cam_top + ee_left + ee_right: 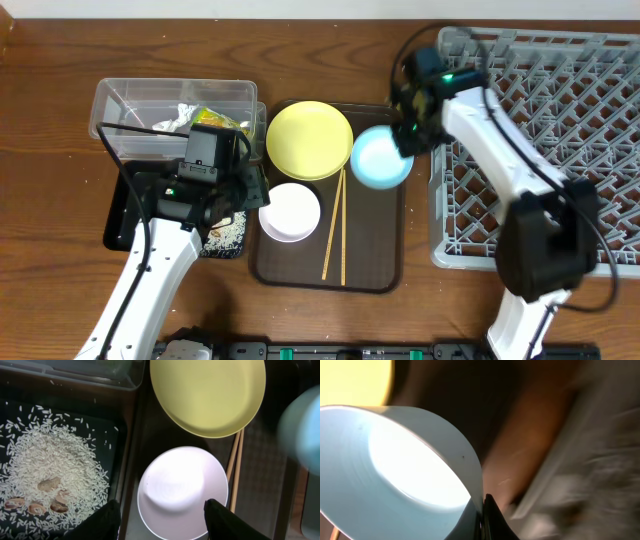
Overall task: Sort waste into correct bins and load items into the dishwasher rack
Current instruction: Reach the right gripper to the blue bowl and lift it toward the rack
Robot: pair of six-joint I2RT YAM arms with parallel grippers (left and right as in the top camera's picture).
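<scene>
The right hand [482,516] was clenched on the rim of the light blue bowl [381,158], pinching the thin wall between its fingers. That edge grip was, we judged, the only purchase a wide bowl offers two narrow fingers. The bowl hung tilted over the right side of the brown serving tray [385,245], just beside the dishwasher rack [560,90] that filled the tabletop's far right corner. We took it to be on its way into the rack, not yet over the pegs. The left hand [161,510] was released, its fingers spread to either side of the pinkish-white bowl [182,492]. The bowl sat on the serving tray near the middle of the tabletop, and we read the hand as lined up to take it next. The yellow plate [309,140] lay beyond that bowl, with the chopsticks [334,225] alongside it, both unsorted. Toward the left edge the rice scraps [55,470] lay in the black tray [118,225]. The snack wrapper [225,118] and tissue [180,118] lay in the clear tub [120,100] behind it. So the waste looked sorted and the dishes remained.
</scene>
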